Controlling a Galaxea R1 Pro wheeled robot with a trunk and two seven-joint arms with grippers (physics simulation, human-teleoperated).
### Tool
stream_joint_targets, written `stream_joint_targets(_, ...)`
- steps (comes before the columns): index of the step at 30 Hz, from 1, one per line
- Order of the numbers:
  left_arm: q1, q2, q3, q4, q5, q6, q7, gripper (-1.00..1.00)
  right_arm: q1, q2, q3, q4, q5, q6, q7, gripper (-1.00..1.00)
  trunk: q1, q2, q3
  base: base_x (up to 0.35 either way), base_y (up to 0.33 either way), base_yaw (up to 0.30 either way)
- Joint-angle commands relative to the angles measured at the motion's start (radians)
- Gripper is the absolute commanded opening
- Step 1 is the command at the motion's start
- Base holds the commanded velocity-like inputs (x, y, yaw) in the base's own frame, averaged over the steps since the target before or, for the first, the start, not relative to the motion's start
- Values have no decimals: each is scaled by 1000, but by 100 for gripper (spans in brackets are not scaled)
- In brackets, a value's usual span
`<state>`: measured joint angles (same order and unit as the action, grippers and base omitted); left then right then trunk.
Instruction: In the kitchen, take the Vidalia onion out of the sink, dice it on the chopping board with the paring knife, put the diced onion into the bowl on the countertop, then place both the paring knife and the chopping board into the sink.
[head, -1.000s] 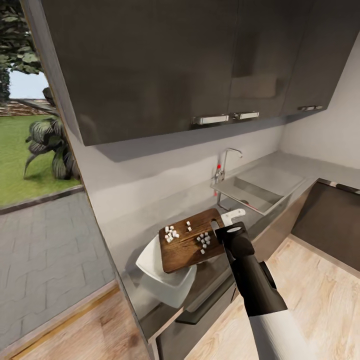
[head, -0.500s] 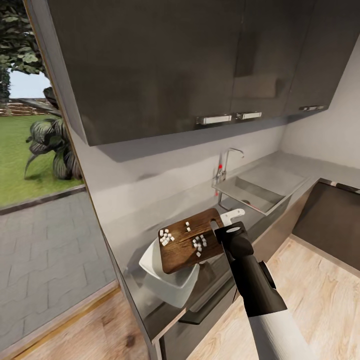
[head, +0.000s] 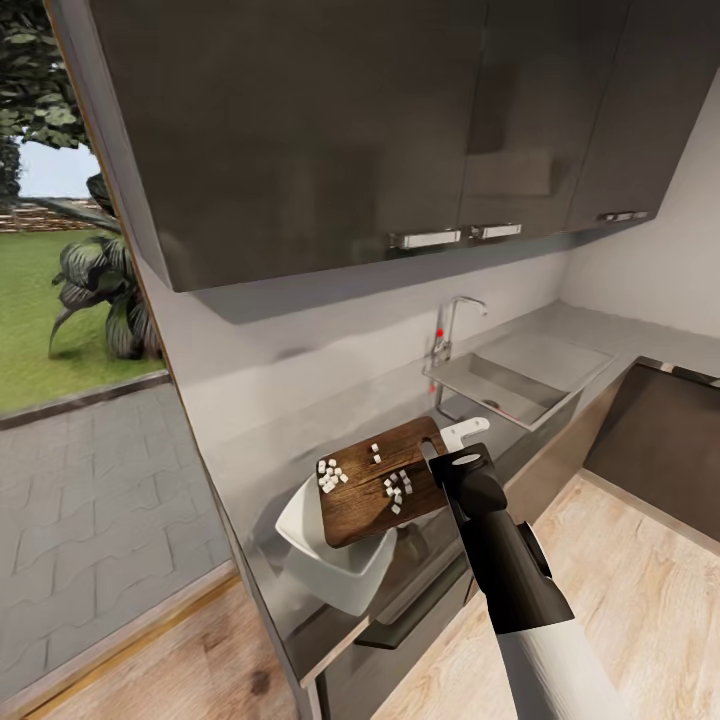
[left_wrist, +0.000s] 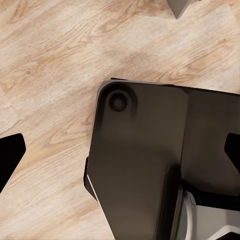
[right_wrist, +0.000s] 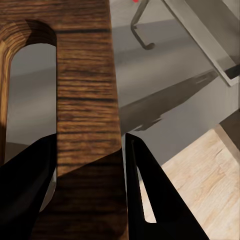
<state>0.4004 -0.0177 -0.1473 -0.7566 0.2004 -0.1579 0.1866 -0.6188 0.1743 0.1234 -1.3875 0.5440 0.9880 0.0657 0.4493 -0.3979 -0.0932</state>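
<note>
- Now the right gripper (head: 437, 462) is clamped on the chopping board (head: 383, 478) at its slot-handle end.
- Tip its far end down, so the diced onion (head: 398, 487) slides into the bowl (head: 330, 565) beneath.

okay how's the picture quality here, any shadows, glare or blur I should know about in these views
Head view: soft render, even light; the glossy countertop mirrors the wall, and the chopping board shades the bowl beneath it. Right wrist view: the right end effector and the board's near end are in shadow. Left wrist view: floor grain is slightly blurred, no glare.
</note>
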Motion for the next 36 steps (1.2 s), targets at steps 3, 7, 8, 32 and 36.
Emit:
stream_joint_targets(3,0,1,-5,-1,10,-3,6,100,-1,0,1,0,8,5,6,-100,1,-2,-2,0,-16,0)
stream_joint_targets(7,0,1,-5,-1,10,-3,6,100,-1,0,1,-1,8,6,6,-100,1,-2,-2,0,-4,0)
stream_joint_targets(8,0,1,-5,-1,10,-3,7,100,-1,0,1,-1,8,6,6,-100,1,-2,-2,0,0,0)
stream_joint_targets(32,0,1,-5,-1,10,-3,6,100,-1,0,1,-1,83,5,6,-100,1,-2,-2,0,0,0)
stream_joint_targets(36,0,1,-5,-1,10,-3,6,100,-1,0,1,-1,84,5,6,-100,1,-2,-2,0,28,0)
